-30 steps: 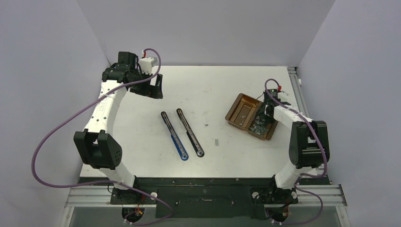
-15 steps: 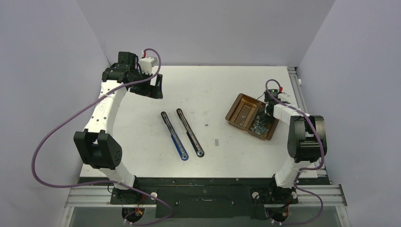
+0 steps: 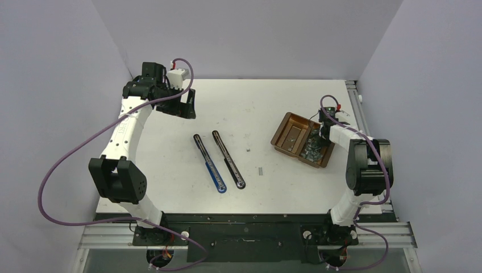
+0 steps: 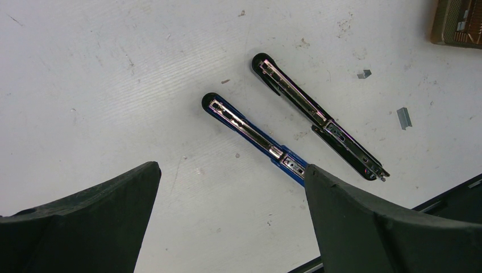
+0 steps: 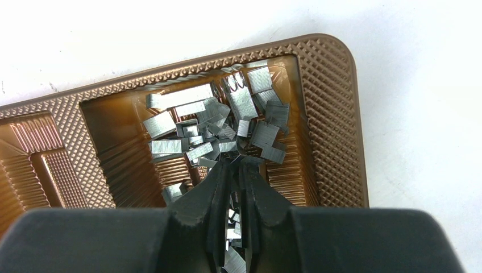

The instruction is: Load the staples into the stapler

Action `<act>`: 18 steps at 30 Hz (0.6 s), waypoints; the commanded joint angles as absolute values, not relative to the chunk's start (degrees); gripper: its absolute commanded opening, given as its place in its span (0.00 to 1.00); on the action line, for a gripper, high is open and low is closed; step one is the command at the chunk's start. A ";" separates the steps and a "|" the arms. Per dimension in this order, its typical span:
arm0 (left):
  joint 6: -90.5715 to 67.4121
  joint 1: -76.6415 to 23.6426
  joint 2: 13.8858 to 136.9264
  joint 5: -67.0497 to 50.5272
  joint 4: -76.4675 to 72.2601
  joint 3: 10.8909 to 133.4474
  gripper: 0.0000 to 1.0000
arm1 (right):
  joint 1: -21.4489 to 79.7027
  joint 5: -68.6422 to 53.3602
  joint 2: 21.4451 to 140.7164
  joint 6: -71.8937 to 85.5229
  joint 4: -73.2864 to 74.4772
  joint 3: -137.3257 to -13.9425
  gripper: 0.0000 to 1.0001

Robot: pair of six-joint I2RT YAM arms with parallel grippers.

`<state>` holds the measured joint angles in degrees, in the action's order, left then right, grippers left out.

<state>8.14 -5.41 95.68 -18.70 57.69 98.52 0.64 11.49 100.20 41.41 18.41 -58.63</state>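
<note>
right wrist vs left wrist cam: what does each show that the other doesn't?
Right wrist only: the staples heaped in one compartment, the right gripper down in them, jaws shut. Left wrist only: blue stapler and black stapler lying opened flat, two loose staple strips, left gripper wide open. Both: the brown tray and the white table.

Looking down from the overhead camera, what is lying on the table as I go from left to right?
blue stapler → black stapler → small stray staple bit → loose staple strip → brown tray, with the pile of staples in its right compartment.
</note>
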 commanded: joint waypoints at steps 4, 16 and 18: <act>8.09 -4.85 94.39 -19.65 56.80 99.23 0.96 | 0.18 9.80 96.41 41.74 18.48 -58.11 0.09; 8.09 -4.89 94.39 -19.63 56.60 99.40 0.96 | 0.26 9.49 88.66 41.16 21.31 -57.38 0.09; 8.13 -4.84 94.39 -19.66 56.60 99.28 0.96 | 0.26 9.53 87.73 41.05 21.31 -56.64 0.09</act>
<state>8.14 -5.41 95.68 -18.72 57.67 98.52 0.40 9.54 91.29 41.39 20.56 -58.04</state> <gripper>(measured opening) 0.963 0.085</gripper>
